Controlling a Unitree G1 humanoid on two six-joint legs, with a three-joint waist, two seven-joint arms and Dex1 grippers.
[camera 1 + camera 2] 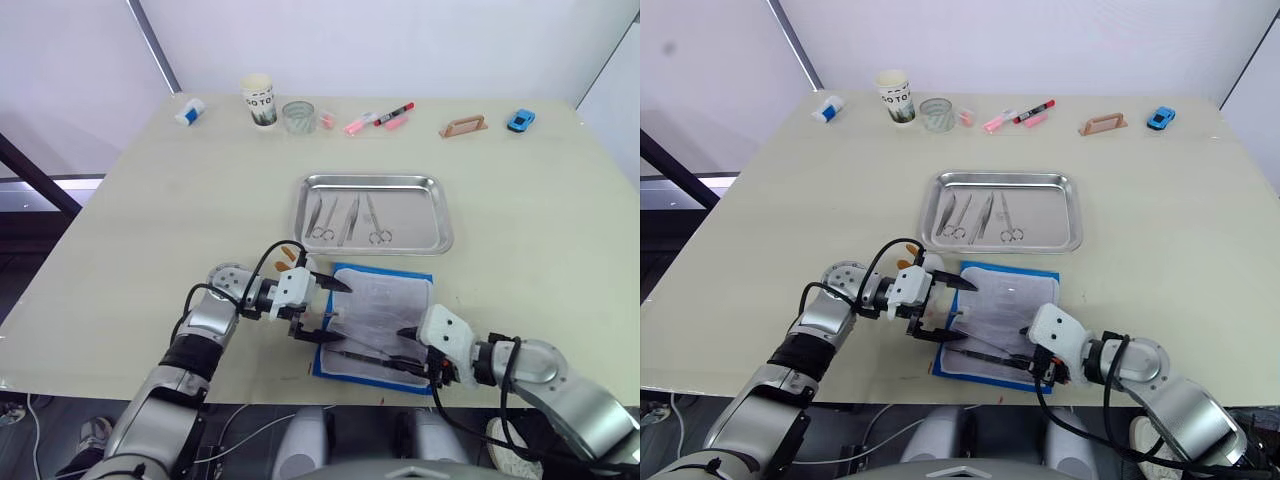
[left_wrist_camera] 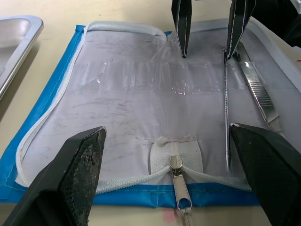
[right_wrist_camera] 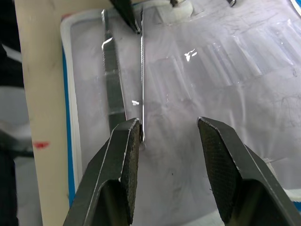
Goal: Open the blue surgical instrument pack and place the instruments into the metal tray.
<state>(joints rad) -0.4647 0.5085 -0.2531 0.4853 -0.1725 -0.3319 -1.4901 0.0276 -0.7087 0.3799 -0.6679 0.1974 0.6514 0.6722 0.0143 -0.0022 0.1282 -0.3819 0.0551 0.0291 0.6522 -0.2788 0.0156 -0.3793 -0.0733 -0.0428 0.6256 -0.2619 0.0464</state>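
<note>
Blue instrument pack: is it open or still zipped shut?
Open. The blue surgical instrument pack lies spread flat, pale lining up, zipper undone along its edge, with two instruments resting inside.

Blue pack open beside tray

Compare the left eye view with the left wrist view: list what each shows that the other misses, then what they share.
Left eye extras: paper cup, marker pens, blue toy car, and the instruments lying in the metal tray. Left wrist extras: the zipper pull and the clear loop strip on the lining. Shared: the opened blue pack, the tray's rim, a thin probe and a scalpel handle in the pack, the left end effector and right end effector, both open.
</note>
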